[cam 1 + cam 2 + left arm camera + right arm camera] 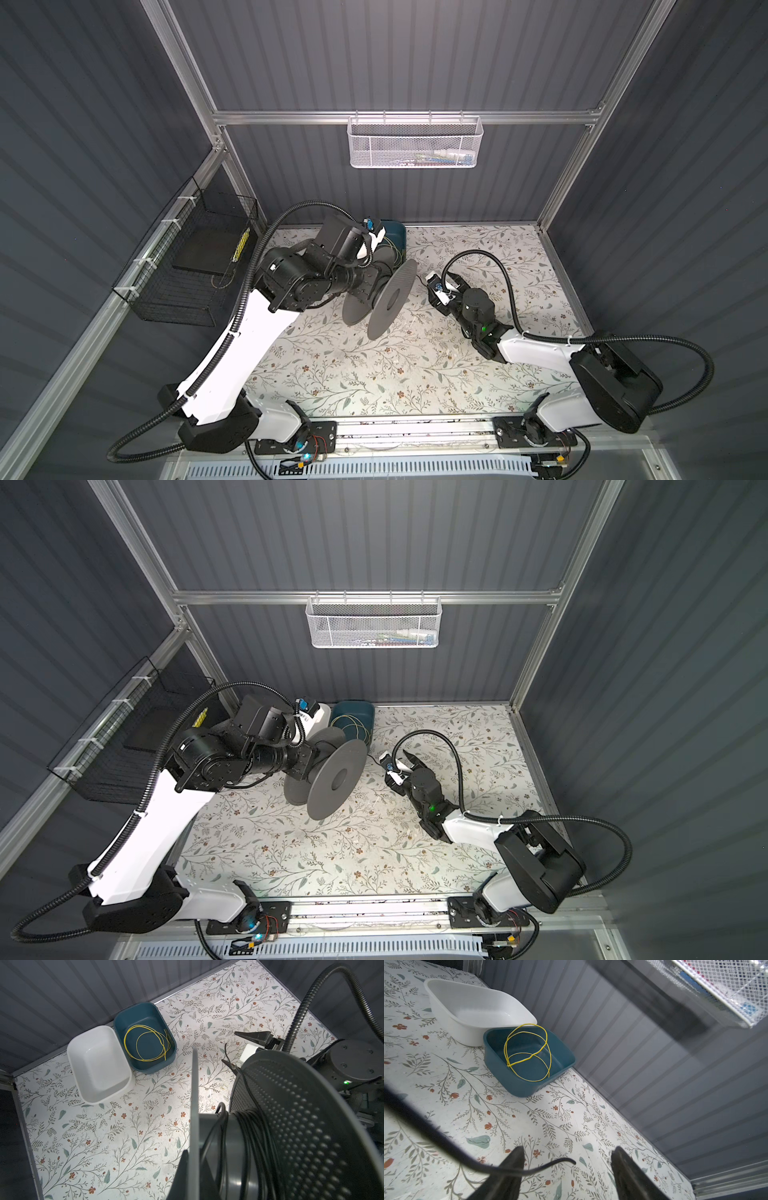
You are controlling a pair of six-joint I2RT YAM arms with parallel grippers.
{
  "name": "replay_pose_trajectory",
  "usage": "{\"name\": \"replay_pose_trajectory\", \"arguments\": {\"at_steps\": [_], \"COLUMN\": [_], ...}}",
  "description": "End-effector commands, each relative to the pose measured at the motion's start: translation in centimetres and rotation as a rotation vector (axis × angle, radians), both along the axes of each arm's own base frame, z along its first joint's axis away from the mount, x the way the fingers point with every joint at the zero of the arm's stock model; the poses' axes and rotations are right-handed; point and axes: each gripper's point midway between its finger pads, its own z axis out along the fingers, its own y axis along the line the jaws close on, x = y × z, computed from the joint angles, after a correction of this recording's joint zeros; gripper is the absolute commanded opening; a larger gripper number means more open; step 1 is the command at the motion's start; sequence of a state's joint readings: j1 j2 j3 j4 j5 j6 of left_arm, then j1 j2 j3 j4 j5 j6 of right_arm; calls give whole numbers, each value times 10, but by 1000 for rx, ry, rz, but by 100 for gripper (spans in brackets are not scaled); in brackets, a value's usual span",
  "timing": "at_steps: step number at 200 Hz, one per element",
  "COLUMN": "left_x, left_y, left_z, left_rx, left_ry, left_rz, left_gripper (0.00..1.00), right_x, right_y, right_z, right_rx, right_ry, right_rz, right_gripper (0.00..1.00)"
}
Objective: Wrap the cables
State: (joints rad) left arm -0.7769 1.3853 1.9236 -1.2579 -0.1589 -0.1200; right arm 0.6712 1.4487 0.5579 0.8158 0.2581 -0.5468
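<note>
A grey spool (390, 299) (336, 779) hangs above the table, its axis roughly level. My left gripper (194, 1159) is shut on the rim of one flange. The black cable (255, 1136) is wound on the hub. Its loose tail runs off the dotted flange toward my right gripper (230, 1047) (395, 758). That gripper (568, 1149) is open just right of the spool, and the cable's free end (560, 1161) lies across one finger (512, 1167) into the gap, not pinched. A yellow cable (145, 1060) (517, 1062) lies coiled in a teal bin (149, 1012).
A white bin (83, 1043) (446, 1012) stands empty beside the teal bin (353, 712) against the back wall. A white mesh basket (413, 143) hangs on the back rail. A black wire basket (187, 270) hangs on the left frame.
</note>
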Motion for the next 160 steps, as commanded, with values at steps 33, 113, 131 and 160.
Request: {"name": "replay_pose_trajectory", "arguments": {"at_steps": [33,113,131,160], "left_x": [-5,13,27,52], "left_y": [2,7,4,0], "left_z": [19,30,35,35], "left_rx": [-78,-114,-164,-227], "left_ry": [-34,-82,-99,-101], "left_rz": [5,79,121,188], "left_gripper": [0,0,0,0], "right_x": [4,-28,-43,-61], "right_y": [13,22,35,53], "right_z": [22,7,1,0], "right_rx": [22,196,282,390], "right_ry": [-42,150,227,297], "right_rz": [35,98,139,185], "right_gripper": [15,0,0,0]}}
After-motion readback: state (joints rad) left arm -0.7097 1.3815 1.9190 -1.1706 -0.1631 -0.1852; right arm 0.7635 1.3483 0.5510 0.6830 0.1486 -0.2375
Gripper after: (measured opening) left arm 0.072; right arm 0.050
